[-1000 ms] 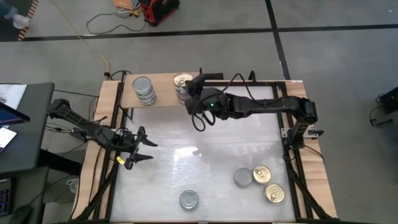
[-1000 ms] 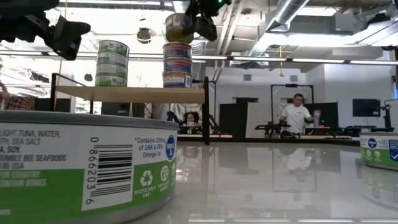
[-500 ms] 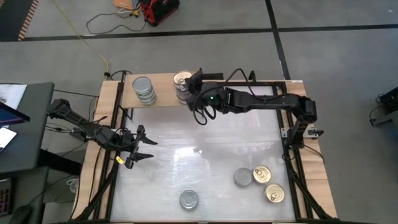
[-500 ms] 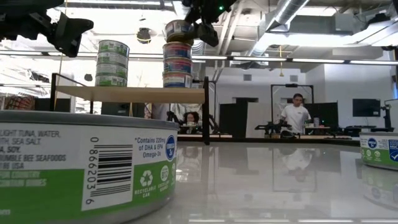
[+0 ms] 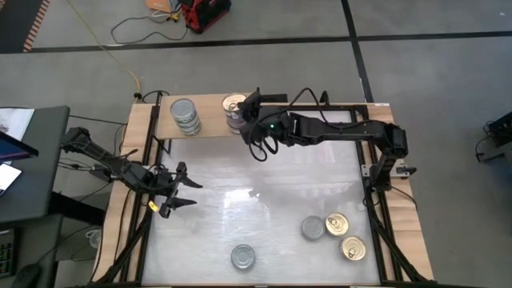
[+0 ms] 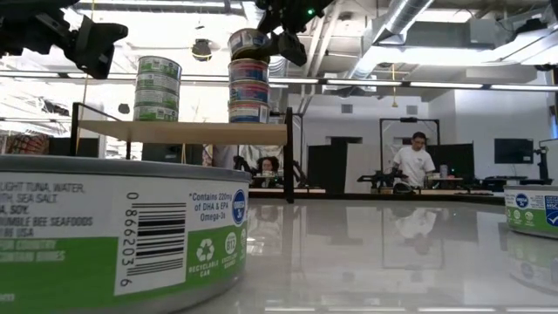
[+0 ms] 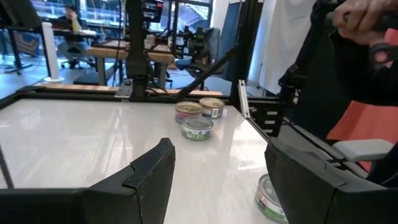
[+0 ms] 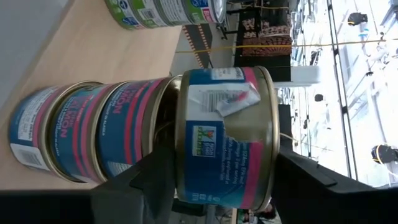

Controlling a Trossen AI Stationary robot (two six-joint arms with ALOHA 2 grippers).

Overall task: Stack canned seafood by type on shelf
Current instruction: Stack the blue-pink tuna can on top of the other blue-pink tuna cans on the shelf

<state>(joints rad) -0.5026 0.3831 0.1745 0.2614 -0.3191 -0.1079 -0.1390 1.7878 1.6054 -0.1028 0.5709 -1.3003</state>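
Note:
My right gripper (image 5: 242, 112) (image 8: 224, 171) is at the shelf (image 5: 210, 128), shut on a blue-and-pink tin with a gold lid (image 6: 248, 42). It holds the tin right over a stack of three like tins (image 6: 248, 92) (image 8: 93, 130). Whether the tin touches the stack, I cannot tell. A stack of four green-label tins with a silver lid (image 5: 185, 116) (image 6: 157, 87) stands on the shelf's left part. The shelf's dark upright panel (image 6: 289, 153) is at its right end. My left gripper (image 5: 182, 194) (image 7: 217, 155) waits open above the table's left side. My right gripper pinches the tin between its two fingers (image 8: 149, 180), one on each side of the round side wall (image 8: 189, 158). The fingers come nearly level from the table's right and near side. The tin is lifted, lid up, slightly tilted, close above the stack's top.
Loose tins lie on the white table: a silver one (image 5: 312, 228) and two gold ones (image 5: 335, 224) (image 5: 353, 249) near right, one silver (image 5: 242, 257) near the front edge. The low view shows a green-label tin (image 6: 122, 231) close up. People show in the room beyond.
My right gripper has reached a little farther toward the far edge and the shelf, bringing the held tin over the blue-and-pink stack and slightly lower. It stays shut on the tin.

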